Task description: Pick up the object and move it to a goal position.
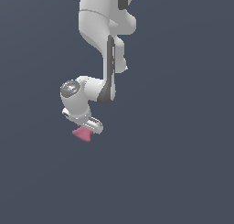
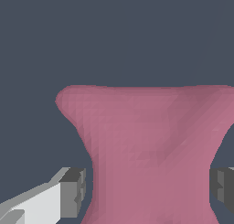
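The object (image 1: 82, 134) is a small matte pink hourglass-shaped solid. In the exterior view it sits directly under the white gripper (image 1: 87, 129), at the end of the arm's bent wrist. In the wrist view the object (image 2: 151, 150) fills the middle of the picture, its pinched waist between the two dark fingertips (image 2: 75, 191). The gripper (image 2: 147, 191) is open around that waist, with a gap between the left pad and the object's side. The object's lower part is cut off by the picture's edge.
Only a flat, plain dark grey-blue surface (image 1: 183, 173) shows around the arm. No other objects, containers or edges are in view. The arm's white links (image 1: 98, 31) rise above the gripper toward the exterior view's top.
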Tool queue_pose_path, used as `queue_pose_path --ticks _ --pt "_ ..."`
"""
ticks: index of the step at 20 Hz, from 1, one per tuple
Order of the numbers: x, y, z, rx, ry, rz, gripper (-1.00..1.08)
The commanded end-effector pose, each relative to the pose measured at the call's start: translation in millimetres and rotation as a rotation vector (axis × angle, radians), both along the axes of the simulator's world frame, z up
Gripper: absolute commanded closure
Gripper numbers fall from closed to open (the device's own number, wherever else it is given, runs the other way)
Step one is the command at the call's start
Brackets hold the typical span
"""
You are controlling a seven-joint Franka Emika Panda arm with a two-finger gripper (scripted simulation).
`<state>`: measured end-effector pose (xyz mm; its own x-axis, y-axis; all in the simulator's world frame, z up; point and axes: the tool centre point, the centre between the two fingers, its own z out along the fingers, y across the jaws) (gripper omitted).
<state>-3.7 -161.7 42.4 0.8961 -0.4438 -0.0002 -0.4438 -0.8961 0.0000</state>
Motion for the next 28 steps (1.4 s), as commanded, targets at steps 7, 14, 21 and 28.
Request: queue_pose_path --ticks 7,14,21,28 --pt "0.9 -0.5 -18.9 0.0 0.0 -0.002 1.08" --pt "0.9 -0.5 -18.9 0.0 0.0 -0.002 1.08" --pt "0.4 2.0 -14.9 0.0 -0.001 -0.002 1.08" --pt "-5.4 21.2 6.7 0.0 -0.001 -0.002 1.08"
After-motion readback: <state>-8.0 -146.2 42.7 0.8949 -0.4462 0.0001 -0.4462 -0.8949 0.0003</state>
